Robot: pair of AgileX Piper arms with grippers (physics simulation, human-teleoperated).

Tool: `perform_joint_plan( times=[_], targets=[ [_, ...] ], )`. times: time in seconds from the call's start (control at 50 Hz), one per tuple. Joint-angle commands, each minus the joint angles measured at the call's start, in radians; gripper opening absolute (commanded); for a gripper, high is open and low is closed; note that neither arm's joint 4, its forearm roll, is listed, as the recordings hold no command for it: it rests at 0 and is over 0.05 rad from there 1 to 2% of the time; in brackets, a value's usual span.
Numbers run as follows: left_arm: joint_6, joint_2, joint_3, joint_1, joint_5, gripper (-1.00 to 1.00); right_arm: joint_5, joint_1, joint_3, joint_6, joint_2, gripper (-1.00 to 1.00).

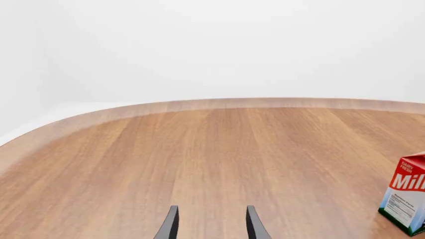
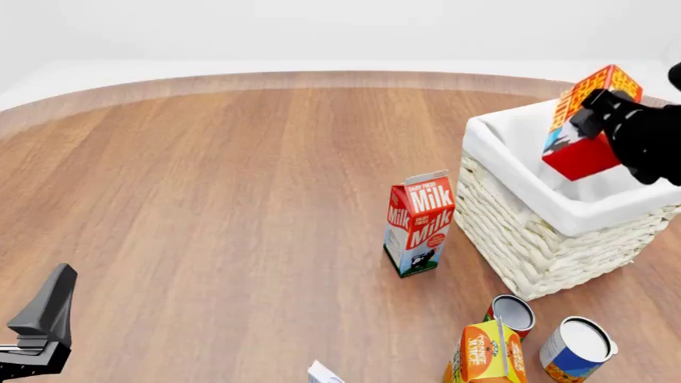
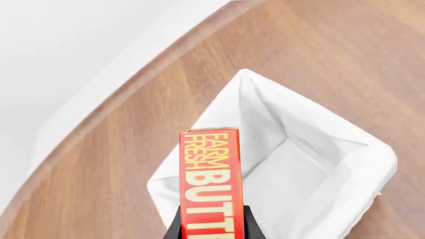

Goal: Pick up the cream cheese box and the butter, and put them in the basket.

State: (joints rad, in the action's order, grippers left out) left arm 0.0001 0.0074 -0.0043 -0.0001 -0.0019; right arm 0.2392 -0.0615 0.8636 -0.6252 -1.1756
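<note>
Gripping the butter (image 2: 583, 120) tilted above the basket (image 2: 553, 239), your right gripper (image 3: 211, 226) is clamped tight — your left gripper (image 1: 211, 224) gapes, seemingly holding nothing.

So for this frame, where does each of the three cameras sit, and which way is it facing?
Front view: fixed above and behind the arms, looking forward and down over the table; shows the left gripper low, and the right gripper holding the butter over the basket.
Left wrist view: behind the left gripper, looking across bare table to its far edge; fingertips show, open.
Right wrist view: behind the right gripper, looking down into the basket.
Shared: front and left wrist views both show the milk carton.
</note>
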Motion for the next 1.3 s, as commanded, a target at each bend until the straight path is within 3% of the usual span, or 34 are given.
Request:
perform_joint_plan(
  times=[0.02,0.78,0.8,1.02,1.3],
  targets=[
    [0.000,0.000,0.000,0.000,0.000,1.00,-0.017,-0.012,0.006,0.007,-0.009,-1.00],
    [0.000,0.000,0.000,0.000,0.000,1.00,-0.008,-0.023,0.002,0.026,-0.014,-1.00],
    [0.000,0.000,0.000,0.000,0.000,1.00,-0.008,-0.022,0.003,0.025,-0.014,1.00],
    [0.000,0.000,0.000,0.000,0.000,1.00,0.038,-0.002,0.048,0.019,0.039,1.00],
    [0.000,0.000,0.000,0.000,0.000,1.00,0.169,0.159,0.125,0.024,0.203,1.00]
  ],
)
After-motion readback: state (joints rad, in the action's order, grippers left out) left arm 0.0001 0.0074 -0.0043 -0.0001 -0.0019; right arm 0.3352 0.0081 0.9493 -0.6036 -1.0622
